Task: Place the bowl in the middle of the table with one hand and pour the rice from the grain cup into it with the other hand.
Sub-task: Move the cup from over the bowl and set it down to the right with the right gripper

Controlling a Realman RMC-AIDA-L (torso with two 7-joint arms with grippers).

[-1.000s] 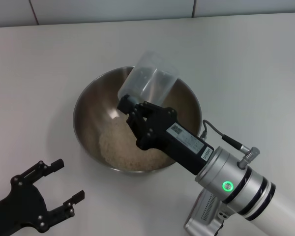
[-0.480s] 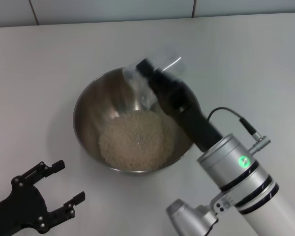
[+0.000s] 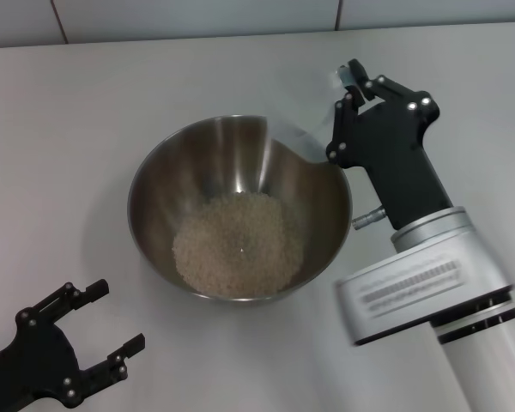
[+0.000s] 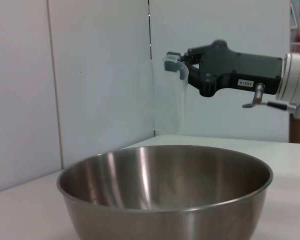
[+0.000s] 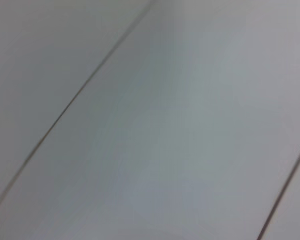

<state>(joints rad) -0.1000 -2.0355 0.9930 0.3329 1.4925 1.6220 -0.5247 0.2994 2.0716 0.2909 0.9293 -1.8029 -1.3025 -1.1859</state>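
Observation:
The steel bowl (image 3: pixel 154 184) stands mid-table and holds a heap of rice (image 3: pixel 238 243). It also fills the front of the left wrist view (image 4: pixel 165 200). My right gripper (image 3: pixel 344 96) is raised just beyond the bowl's far right rim. It is shut on the clear grain cup (image 3: pixel 305 137), which shows only faintly. In the left wrist view the right gripper (image 4: pixel 176 64) holds the cup (image 4: pixel 167 100) high behind the bowl, and the cup looks empty. My left gripper (image 3: pixel 116 316) is open and empty near the table's front left.
The white table (image 3: pixel 69 129) stretches all round the bowl, and a tiled wall (image 3: pixel 197 17) runs along its far edge. The right arm's silver wrist (image 3: pixel 429 275) hangs over the table right of the bowl. The right wrist view shows only a blurred pale surface with seams.
My right gripper has swung the cup up and away from over the bowl to beyond its far right rim. The rice heap is uncovered. The left gripper has hardly moved.

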